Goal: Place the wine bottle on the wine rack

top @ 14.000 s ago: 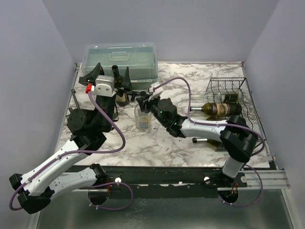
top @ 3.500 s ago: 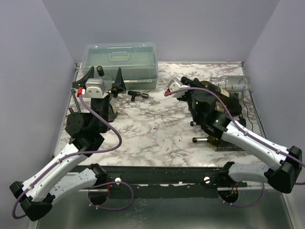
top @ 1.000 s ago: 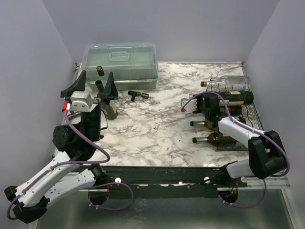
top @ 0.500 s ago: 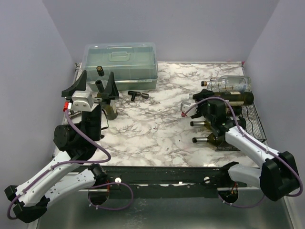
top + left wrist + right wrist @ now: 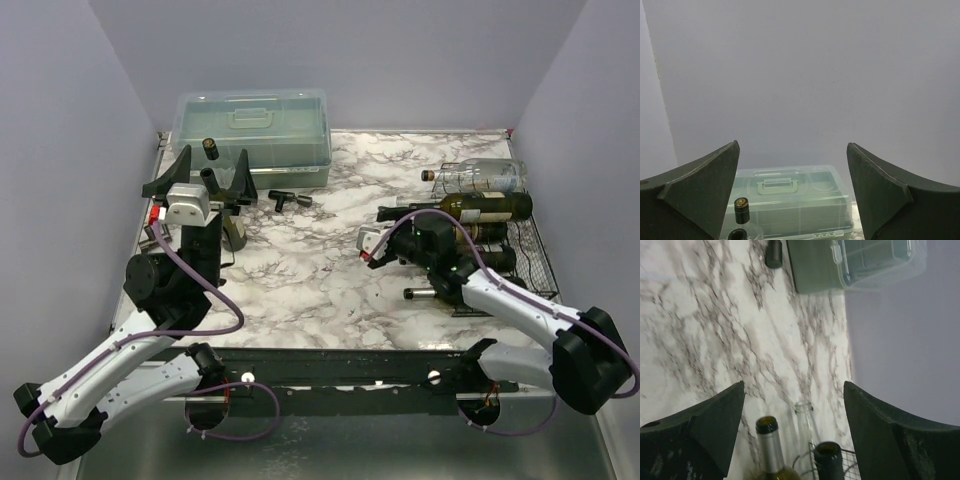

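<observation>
Black wire forms the wine rack (image 5: pixel 510 250) at the right edge of the marbled table (image 5: pixel 320 270). Lying in it are a clear bottle (image 5: pixel 480 176) at the far end, a dark green wine bottle (image 5: pixel 475 207) just nearer, and further dark bottles (image 5: pixel 445 292) below, necks pointing left. The right pincer (image 5: pixel 372 246) hangs wide and empty left of the rack. The left pincer (image 5: pixel 205 172) spreads wide, empty, above two upright bottles (image 5: pixel 211 150) at far left. Behind them sits a closed translucent grey-green plastic box (image 5: pixel 252 125); its contents cannot be made out.
</observation>
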Controlling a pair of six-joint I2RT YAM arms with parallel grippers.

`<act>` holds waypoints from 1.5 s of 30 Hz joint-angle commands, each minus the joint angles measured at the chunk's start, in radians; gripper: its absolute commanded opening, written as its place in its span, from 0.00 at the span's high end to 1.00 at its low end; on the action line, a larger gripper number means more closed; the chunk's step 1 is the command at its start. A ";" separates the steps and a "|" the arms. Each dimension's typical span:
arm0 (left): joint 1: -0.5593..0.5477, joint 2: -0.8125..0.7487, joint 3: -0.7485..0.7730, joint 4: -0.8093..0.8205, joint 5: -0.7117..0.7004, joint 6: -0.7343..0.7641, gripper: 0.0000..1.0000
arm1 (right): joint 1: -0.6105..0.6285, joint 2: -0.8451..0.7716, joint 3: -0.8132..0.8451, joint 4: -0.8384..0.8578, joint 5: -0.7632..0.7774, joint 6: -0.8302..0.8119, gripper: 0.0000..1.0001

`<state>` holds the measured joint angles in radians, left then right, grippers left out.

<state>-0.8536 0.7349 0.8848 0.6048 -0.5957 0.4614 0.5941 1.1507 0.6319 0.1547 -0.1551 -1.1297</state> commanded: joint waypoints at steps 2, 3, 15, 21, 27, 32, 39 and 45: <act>0.016 0.003 -0.007 0.006 -0.007 -0.011 0.11 | 0.059 0.087 -0.015 0.273 -0.169 0.312 0.17; 0.017 0.003 -0.007 0.006 -0.007 -0.012 0.11 | 0.066 0.108 -0.023 0.351 -0.196 0.385 0.16; 0.019 -0.025 -0.002 0.005 -0.008 0.000 0.11 | 0.227 0.632 0.141 1.353 -0.102 1.210 0.00; 0.020 -0.059 -0.010 0.018 -0.014 0.010 0.11 | 0.267 0.870 0.367 1.554 -0.061 1.395 0.00; 0.021 -0.080 -0.015 0.036 -0.024 0.023 0.11 | 0.300 0.993 0.598 1.426 -0.044 1.417 0.00; 0.021 -0.081 -0.015 0.036 -0.025 0.023 0.11 | 0.328 1.049 0.736 1.278 -0.052 1.356 0.00; 0.019 -0.088 -0.015 0.038 -0.027 0.020 0.11 | 0.370 1.134 0.903 1.110 -0.050 1.237 0.00; 0.014 -0.081 -0.017 0.036 -0.026 0.016 0.12 | 0.375 1.213 1.054 0.984 -0.001 1.217 0.00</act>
<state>-0.8387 0.6590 0.8780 0.6273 -0.5995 0.4759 0.9615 2.3028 1.5997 1.2591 -0.2050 0.1322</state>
